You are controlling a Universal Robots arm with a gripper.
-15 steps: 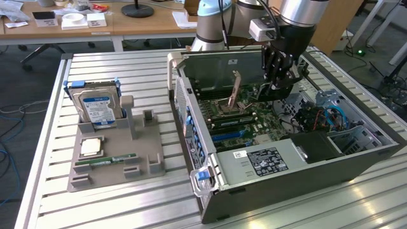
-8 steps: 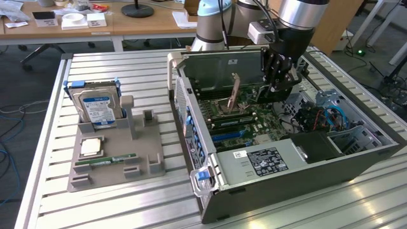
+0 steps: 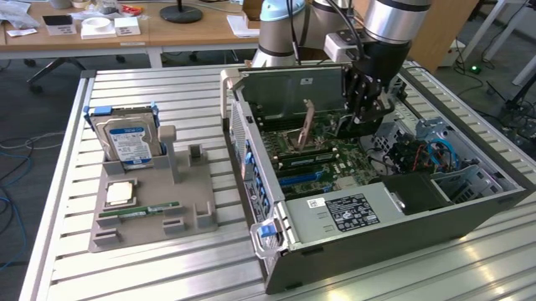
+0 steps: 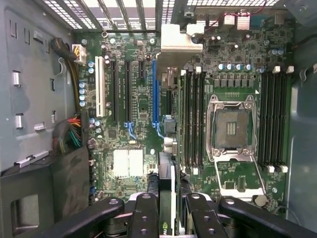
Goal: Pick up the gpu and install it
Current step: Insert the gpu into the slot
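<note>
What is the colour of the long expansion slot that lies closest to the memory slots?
Blue. The long expansion slot shows best in the wrist view.

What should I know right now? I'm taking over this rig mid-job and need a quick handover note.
Gripper: shut on the gpu, which is held edge-on.
Position: inside the open computer case, above the motherboard, close to the long blue slot.
Done: gpu picked up and over the board.
Left: card not yet seated in any slot.
</note>
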